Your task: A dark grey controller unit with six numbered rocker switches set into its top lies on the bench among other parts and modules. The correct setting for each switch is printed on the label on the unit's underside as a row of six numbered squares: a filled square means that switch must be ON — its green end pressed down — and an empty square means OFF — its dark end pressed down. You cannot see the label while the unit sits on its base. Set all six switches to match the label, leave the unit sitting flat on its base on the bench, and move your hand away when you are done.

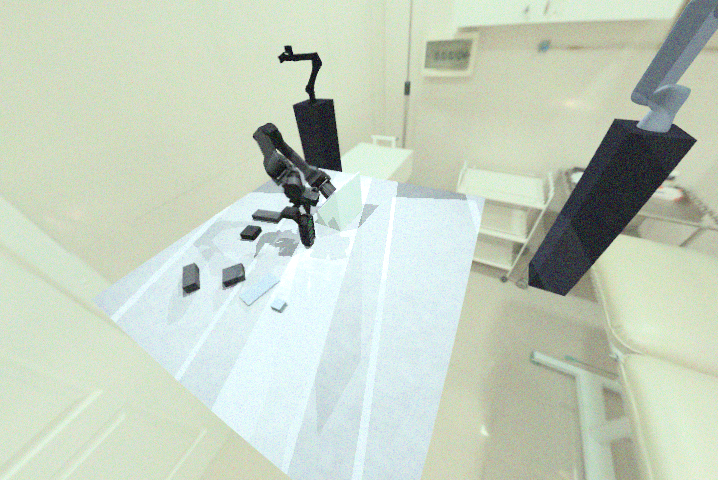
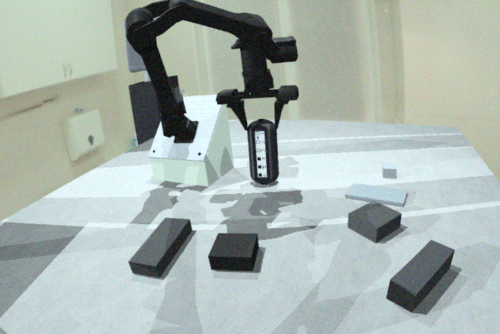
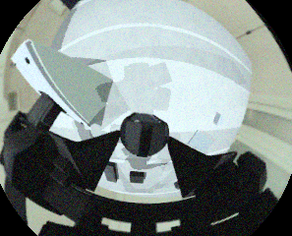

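The dark grey controller unit hangs on end, long axis near vertical, between the fingertips of my gripper. The gripper is shut on its upper end. I cannot tell whether its lower end touches the bench. The underside label faces the exterior view: squares 1, 2 and 3 look empty, and squares 4, 5 and 6 look filled. The switch side faces away from that view. In the top view it is too small to read any switch settings.
A pale green sloped box stands under the arm's base. Dark blocks lie toward the exterior camera. A flat light-blue plate and a small blue cube lie to one side.
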Tool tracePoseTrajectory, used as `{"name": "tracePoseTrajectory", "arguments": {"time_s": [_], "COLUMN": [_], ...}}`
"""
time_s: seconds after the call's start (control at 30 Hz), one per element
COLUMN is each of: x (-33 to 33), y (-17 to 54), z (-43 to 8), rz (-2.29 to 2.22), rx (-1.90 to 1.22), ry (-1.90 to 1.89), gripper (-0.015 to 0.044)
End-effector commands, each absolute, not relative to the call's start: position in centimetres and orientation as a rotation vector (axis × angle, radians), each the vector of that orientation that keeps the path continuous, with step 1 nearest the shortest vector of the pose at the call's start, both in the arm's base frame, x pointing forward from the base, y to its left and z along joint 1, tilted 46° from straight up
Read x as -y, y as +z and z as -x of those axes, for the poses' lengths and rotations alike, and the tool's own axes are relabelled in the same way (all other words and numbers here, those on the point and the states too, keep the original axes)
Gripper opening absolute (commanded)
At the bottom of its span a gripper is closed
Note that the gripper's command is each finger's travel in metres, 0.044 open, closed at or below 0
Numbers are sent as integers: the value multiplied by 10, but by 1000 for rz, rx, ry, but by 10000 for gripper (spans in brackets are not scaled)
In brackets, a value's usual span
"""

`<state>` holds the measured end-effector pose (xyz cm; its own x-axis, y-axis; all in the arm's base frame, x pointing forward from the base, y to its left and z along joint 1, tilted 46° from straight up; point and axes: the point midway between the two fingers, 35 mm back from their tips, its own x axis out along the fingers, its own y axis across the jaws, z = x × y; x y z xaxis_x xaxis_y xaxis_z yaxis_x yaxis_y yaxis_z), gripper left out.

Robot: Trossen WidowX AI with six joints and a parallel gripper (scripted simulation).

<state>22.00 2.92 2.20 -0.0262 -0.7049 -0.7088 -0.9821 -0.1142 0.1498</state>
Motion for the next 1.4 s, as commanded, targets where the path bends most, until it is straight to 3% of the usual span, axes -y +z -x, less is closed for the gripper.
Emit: {"name": "tracePoseTrajectory", "arguments": {"time_s": [0.0, 1.37], "x": [-22, 2], "y": [26, 48], "z": [-221, -227], "rz": [1869, 1870], "rx": [-1773, -1774], "ry": [929, 928], "gripper": [338, 338]}}
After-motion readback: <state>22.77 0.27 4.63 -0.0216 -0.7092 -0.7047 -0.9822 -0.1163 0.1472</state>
